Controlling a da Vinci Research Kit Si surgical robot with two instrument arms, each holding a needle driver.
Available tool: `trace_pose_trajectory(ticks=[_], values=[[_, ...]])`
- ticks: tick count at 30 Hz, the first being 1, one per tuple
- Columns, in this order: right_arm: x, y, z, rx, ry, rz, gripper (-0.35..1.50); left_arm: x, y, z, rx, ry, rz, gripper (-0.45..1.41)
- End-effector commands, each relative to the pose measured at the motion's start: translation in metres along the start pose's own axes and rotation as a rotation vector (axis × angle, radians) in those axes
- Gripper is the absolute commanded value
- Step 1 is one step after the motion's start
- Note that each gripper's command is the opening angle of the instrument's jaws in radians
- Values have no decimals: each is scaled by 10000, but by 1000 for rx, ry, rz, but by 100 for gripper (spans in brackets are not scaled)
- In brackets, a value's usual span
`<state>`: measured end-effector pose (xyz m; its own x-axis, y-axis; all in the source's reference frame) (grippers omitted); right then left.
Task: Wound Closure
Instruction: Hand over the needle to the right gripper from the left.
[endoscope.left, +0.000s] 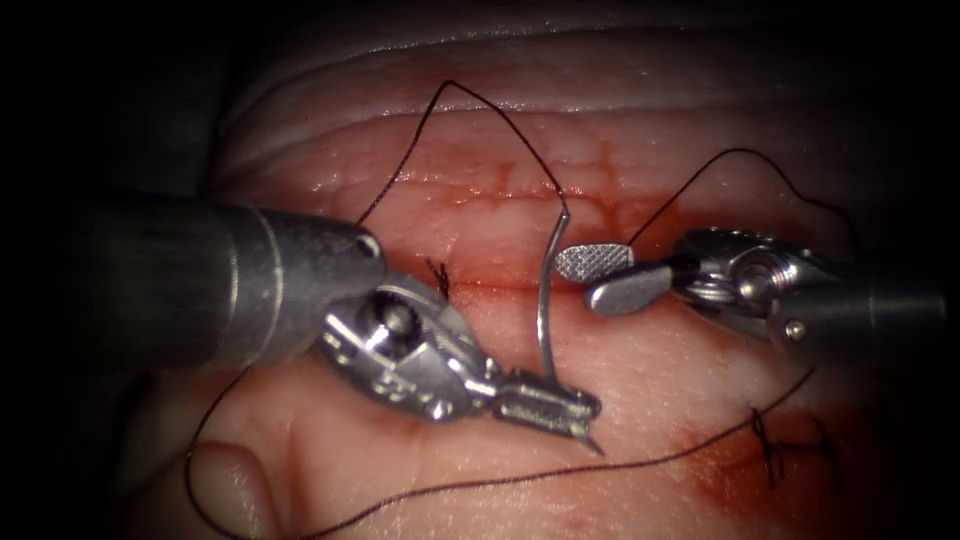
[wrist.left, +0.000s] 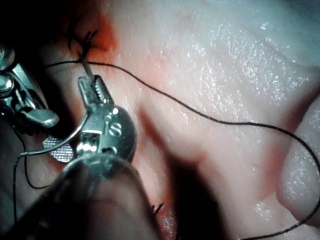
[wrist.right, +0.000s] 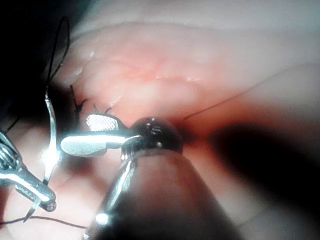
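Endoscope view: left gripper (endoscope.left: 560, 410) clamps needle (endoscope.left: 543, 300) near tip; right gripper (endoscope.left: 600, 278) agape, empty.

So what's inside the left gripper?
The left gripper is shut on the needle near its pointed end; the tip pokes out, over the tissue. The clamped part is hidden.

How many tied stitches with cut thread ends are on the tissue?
2: one knot by the left tool, which holds the needle; one below the open right tool. Others may be hidden.
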<state>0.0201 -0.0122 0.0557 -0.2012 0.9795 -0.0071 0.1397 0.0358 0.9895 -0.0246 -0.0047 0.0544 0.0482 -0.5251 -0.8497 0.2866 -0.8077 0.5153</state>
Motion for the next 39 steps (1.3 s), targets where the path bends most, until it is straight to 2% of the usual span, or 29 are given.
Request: trace_pose_trajectory(ticks=[1,7,15,22,27,29,31,36,37,38,39], values=[[-6,2,9,4,-3,2,103,-4,1,6,0,0,0,-45],[-14,-5,26,9,1,3,103,-3,1,8,1,-7,0,-45],[-17,-4,31,8,4,0,106,1,2,11,0,-8,3,-45],[-19,-7,33,3,9,2,97,0,6,17,-1,-12,1,-45],[-20,-8,34,-4,15,2,82,1,6,18,0,-12,2,-45],[-20,-8,34,-10,20,3,29,1,6,18,0,-12,2,-45],[-21,-8,33,-15,23,2,-35,2,6,18,-1,-12,2,-45],[-21,-4,31,-43,11,19,-35,6,5,18,-7,-9,-22,-45],[-21,-4,31,-48,11,19,-35,6,5,17,-13,-6,-35,-18],[-19,-3,29,-53,14,20,-35,6,4,15,-12,-1,-77,41],[-18,-3,29,-56,17,21,-35,6,3,14,-15,1,-102,61]])
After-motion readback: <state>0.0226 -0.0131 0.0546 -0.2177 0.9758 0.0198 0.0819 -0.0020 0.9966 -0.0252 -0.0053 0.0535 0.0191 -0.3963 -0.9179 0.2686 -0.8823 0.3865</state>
